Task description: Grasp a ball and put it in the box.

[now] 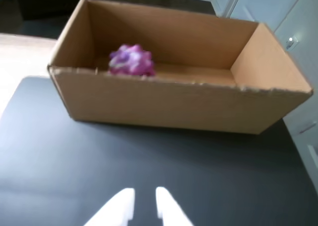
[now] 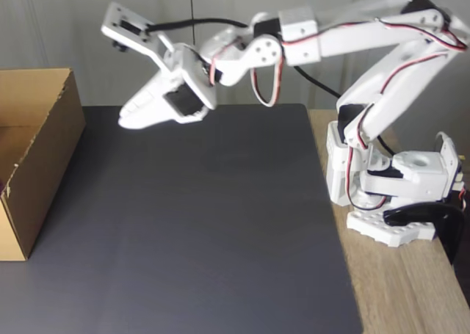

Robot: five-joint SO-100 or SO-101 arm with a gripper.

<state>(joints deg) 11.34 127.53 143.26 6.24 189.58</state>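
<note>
The bumpy, marbled pink-purple-white soft ball (image 1: 131, 60) rests inside the open-topped brown corrugated cardboard box (image 1: 169, 104), near its left end in the wrist view. The box sits at the left edge of the matte black desk (image 2: 205, 224). The white plastic claw (image 2: 126, 119) hangs above the desk, fingertips slightly apart, empty.

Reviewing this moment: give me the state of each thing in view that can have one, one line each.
ball: lying inside the box, near its left end in the wrist view, free of the gripper.
box: top open, upright on the dark mat.
gripper: empty, held in the air above the mat, short of the box; fingertips slightly apart.
dark mat: flat on the table, bare in the middle.
</note>
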